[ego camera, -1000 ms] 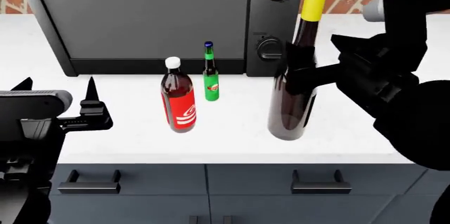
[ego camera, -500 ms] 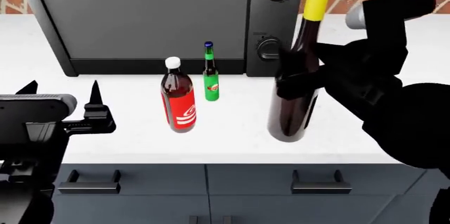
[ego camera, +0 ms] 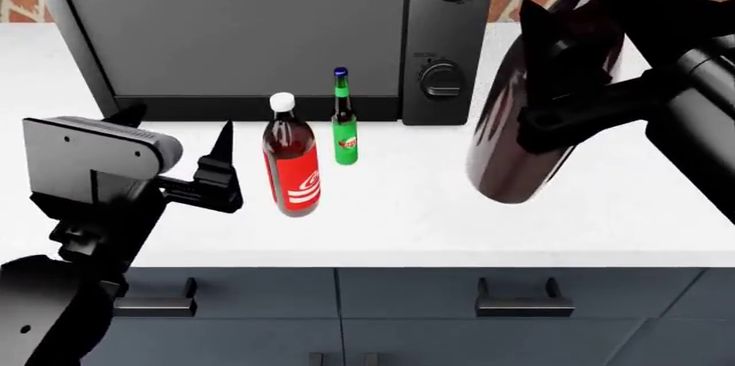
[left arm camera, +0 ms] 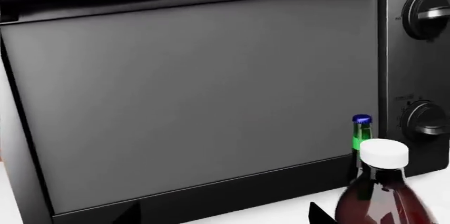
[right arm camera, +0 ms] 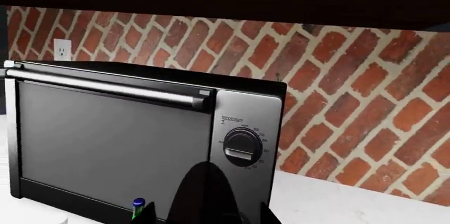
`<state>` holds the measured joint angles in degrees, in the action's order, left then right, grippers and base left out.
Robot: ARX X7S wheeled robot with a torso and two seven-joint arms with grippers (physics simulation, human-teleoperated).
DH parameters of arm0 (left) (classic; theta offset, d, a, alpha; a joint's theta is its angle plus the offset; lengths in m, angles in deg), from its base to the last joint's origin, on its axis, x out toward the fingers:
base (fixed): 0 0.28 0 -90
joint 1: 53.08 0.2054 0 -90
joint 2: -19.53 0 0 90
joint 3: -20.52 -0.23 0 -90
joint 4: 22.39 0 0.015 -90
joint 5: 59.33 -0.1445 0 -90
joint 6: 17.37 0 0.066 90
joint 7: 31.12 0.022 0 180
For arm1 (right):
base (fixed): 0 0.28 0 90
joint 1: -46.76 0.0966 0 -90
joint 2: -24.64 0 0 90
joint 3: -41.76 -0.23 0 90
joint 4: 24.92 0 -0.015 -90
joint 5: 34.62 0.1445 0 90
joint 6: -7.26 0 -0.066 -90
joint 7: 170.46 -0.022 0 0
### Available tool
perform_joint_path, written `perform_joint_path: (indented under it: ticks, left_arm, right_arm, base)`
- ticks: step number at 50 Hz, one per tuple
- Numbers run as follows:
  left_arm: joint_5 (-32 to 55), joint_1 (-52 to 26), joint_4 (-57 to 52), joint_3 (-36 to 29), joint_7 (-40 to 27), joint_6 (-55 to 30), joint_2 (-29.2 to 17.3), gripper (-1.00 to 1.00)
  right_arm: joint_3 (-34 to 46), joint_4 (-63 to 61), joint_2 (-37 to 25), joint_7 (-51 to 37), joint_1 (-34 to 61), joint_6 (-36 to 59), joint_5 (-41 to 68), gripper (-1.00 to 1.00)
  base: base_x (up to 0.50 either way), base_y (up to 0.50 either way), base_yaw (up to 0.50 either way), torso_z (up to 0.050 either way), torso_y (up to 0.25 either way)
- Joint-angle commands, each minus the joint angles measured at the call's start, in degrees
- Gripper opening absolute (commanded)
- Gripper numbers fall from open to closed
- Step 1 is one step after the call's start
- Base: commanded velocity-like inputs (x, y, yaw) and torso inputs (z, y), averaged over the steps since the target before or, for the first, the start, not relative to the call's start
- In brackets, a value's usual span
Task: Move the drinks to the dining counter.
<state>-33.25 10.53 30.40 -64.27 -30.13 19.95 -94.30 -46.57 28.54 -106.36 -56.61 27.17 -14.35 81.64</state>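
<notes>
The dark-brown wine bottle [ego camera: 515,155] hangs tilted above the white counter, its neck running out of the head view's top. My right gripper [ego camera: 553,82] is shut on its body; the right wrist view shows its dark bulk [right arm camera: 207,192] filling the gripper [right arm camera: 209,216]. The red-labelled cola bottle [ego camera: 291,164] and the small green bottle [ego camera: 343,129] stand upright before the oven. My left gripper [ego camera: 175,125] is open, just left of the cola bottle and apart from it. The left wrist view has the cola bottle [left arm camera: 383,195] and green bottle [left arm camera: 361,133] beside one fingertip. The dining counter is out of view.
A black toaster oven [ego camera: 230,21] with two knobs stands at the back of the white counter [ego camera: 402,228], close behind the bottles. A brick wall [right arm camera: 351,92] rises behind it. Grey-blue drawers with dark handles [ego camera: 522,304] sit below the counter's front edge.
My right gripper has lifted the wine bottle off the counter and tilted it, so its yellow neck has left the view. The left gripper has moved right and up toward the cola bottle.
</notes>
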Motion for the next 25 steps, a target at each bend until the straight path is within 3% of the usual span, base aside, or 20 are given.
perform_joint_path:
  ticks: [1, 5, 25]
  left_arm:
    - [8.77, -3.33, -3.89, 6.81, 3.95, -6.97, -2.82, 1.00]
    - [12.05, -3.68, -5.52, 9.75, 3.78, -9.60, -2.45, 1.00]
    - [16.77, -2.85, -7.54, 5.66, 7.59, -10.93, -2.81, 1.00]
  right_arm:
    - [0.49, -1.80, -1.73, -4.41, 3.92, -1.41, 4.57, -1.00]
    - [0.64, -1.32, -1.69, -3.98, 3.89, -1.33, 4.12, -1.00]
    - [1.26, -1.11, -2.44, -3.20, 3.60, -1.28, 3.10, -1.00]
  base:
    - [0.00, 0.00, 0.00, 0.000, 0.000]
    - [0.00, 0.00, 0.00, 0.000, 0.000]
    - [0.00, 0.00, 0.00, 0.000, 0.001]
